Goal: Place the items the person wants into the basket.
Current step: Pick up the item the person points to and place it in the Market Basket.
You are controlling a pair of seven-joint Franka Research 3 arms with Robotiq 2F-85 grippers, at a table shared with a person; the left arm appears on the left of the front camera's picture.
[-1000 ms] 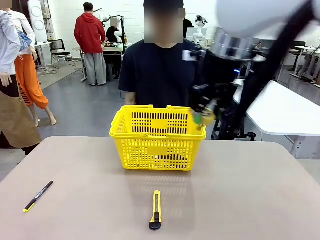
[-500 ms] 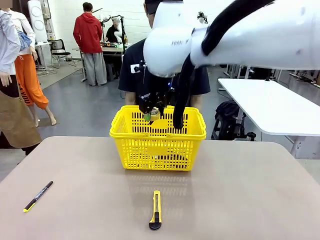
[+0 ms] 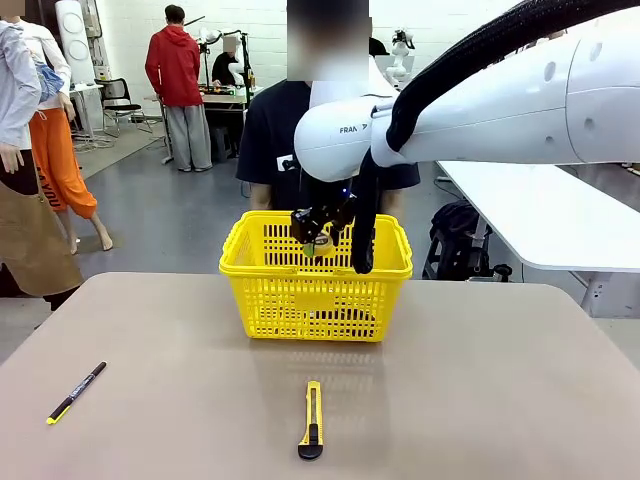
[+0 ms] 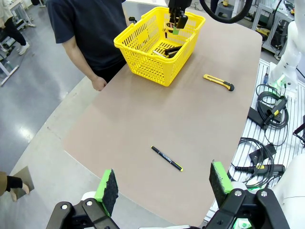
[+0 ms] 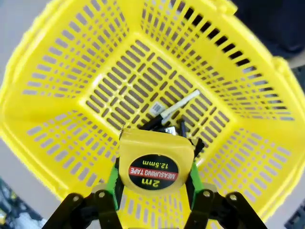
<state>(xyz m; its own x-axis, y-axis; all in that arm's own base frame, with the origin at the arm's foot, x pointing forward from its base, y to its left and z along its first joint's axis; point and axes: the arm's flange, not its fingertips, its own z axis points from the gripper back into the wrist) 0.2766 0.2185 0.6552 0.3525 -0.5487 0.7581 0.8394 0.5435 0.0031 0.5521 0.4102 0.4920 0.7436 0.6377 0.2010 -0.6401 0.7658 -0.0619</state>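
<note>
So up close, my right claw (image 5: 155, 191) is clamped on the tape measure (image 5: 153, 164), green pads squeezing both sides of it. It's hanging right above the open top of the yellow basket (image 3: 315, 300), not set down. Down on the basket floor lie the white marker (image 5: 178, 105) and the black stapler (image 5: 169, 128). My left claw (image 4: 162, 188) is wide open with nothing in it, high above the table (image 4: 157, 119). On the table are the black pen (image 3: 76, 392) and the yellow knife (image 3: 312, 420). The person (image 3: 290, 150) stands just behind the basket.
</note>
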